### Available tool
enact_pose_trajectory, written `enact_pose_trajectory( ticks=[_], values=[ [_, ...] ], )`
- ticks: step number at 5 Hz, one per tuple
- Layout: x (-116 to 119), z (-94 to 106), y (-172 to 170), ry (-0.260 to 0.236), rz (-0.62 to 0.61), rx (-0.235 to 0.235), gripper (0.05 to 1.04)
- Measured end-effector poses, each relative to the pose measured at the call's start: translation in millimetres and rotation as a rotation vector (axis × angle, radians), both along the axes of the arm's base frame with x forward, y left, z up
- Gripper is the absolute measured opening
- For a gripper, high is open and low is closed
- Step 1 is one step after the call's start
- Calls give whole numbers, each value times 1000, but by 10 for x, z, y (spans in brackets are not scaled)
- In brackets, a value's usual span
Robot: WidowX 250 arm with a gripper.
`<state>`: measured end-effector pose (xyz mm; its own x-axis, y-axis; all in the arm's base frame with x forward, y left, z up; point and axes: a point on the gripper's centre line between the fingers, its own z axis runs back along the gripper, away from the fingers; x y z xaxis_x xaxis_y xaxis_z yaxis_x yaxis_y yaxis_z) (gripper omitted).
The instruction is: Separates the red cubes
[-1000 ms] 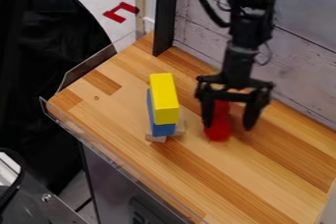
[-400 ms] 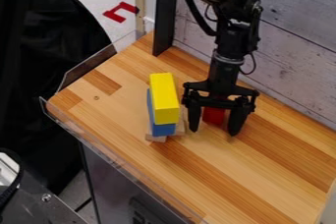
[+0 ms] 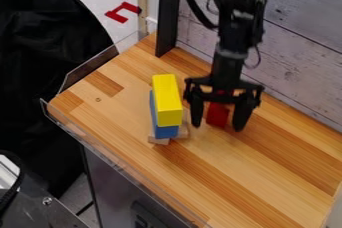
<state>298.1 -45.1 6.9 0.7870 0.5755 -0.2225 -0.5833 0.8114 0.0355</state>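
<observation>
Red letter-like floor mark [image 3: 115,17]; spread pincer [image 3: 217,127], red block [image 3: 217,114] visible between fingers.

On the tabletop [image 3: 227,172], the upper block [image 3: 167,99] sits on the lower block [image 3: 165,132], left of the separate block [image 3: 217,114], with the plank wall [image 3: 300,67] behind, towards the right

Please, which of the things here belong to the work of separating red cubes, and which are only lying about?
For the job:
red piece, one cube or several, cannot tell
gripper, its fingers apart on both sides of it

Probably just there:
yellow block, on top of the stack
blue block under it
light wooden pieces at the stack's foot
red mark on the floor
</observation>
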Motion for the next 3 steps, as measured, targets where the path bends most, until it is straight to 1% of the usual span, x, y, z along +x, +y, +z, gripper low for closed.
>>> enact_pose_trajectory(
  ticks=[1,2,3],
  values=[
    [-45,218,-68,-47,-44,12,998],
    [-29,320,-120,-79,-75,15,998],
    [-64,353,-208,-77,-118,22,998]
  ],
)
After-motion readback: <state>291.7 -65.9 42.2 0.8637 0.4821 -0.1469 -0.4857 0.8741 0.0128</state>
